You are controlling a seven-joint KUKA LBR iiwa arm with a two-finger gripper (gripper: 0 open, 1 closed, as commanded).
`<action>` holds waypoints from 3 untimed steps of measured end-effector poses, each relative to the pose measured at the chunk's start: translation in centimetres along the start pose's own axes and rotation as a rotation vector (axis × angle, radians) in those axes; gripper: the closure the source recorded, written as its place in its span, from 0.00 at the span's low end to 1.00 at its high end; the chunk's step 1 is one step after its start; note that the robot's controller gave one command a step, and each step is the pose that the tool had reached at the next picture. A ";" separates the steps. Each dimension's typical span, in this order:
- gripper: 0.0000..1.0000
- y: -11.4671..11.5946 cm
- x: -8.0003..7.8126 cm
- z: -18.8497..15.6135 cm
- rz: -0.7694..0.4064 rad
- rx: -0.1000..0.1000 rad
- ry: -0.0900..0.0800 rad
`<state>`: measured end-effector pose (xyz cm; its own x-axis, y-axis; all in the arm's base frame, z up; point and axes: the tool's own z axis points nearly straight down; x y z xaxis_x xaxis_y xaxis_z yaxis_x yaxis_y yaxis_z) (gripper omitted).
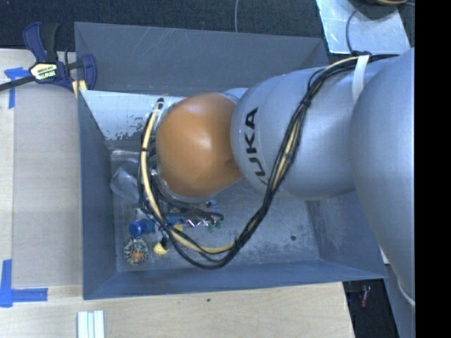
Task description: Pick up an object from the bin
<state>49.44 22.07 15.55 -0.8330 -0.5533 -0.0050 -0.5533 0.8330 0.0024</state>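
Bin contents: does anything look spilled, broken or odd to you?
Nothing stands out. A small blue piece, a mottled ball and a clear plastic scrap lie loose at the left end of the bin, none visibly damaged.

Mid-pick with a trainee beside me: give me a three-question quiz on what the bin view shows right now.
1. True or false: the arm reaches into the bin from the view's left.
2. Which lies nearest the bin's lower left corner in the view? A) a mottled round thing B) a red cup C) a green brush
3. Fill in: the small thing just above the mottled one is ___ in colour.
Key: 1 false; 2 A; 3 blue.
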 end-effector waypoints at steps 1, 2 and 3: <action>1.00 0.2 -1.5 2.8 -0.226 0.001 -0.001; 1.00 -0.2 -2.0 5.3 -0.380 -0.002 0.005; 1.00 0.0 -1.8 0.2 -0.609 -0.004 0.009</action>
<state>50.93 23.00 15.39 -0.3665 -0.9304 0.0021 -0.9304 0.3665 0.0058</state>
